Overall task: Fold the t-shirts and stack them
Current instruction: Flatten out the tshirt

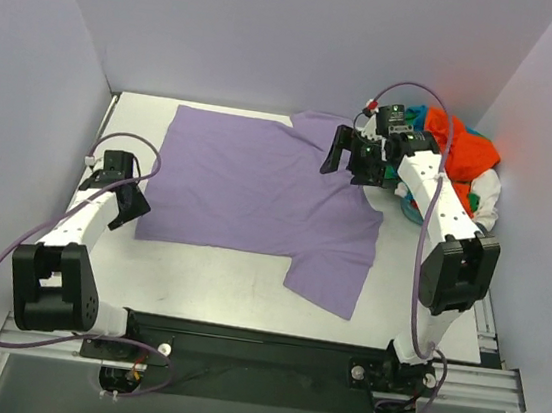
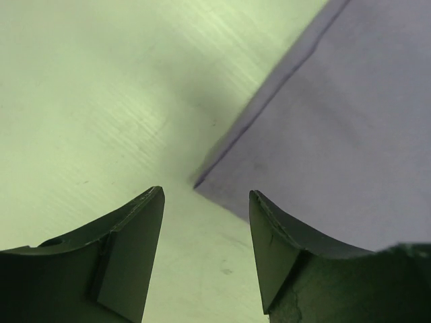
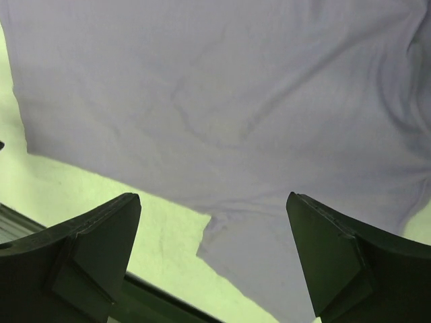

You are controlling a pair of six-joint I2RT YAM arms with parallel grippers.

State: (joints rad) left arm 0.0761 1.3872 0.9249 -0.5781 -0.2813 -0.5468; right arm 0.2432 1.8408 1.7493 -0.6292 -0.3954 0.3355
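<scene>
Left jaws parted, empty — lavender t-shirt (image 2: 337, 121) corner just ahead; right jaws wide, empty.

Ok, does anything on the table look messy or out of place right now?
Only the heap of unfolded t-shirts at the far right, orange-red on top, looks messy: crumpled and bunched together. The lavender t-shirt lies spread flat with just light wrinkles.

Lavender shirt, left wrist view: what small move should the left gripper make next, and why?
Probably ease the left gripper forward and down so its fingers straddle the lavender shirt at its near corner, ready to pinch it. That corner lies flat on the table just ahead of the gap; the jaws stand apart with nothing between them.
</scene>
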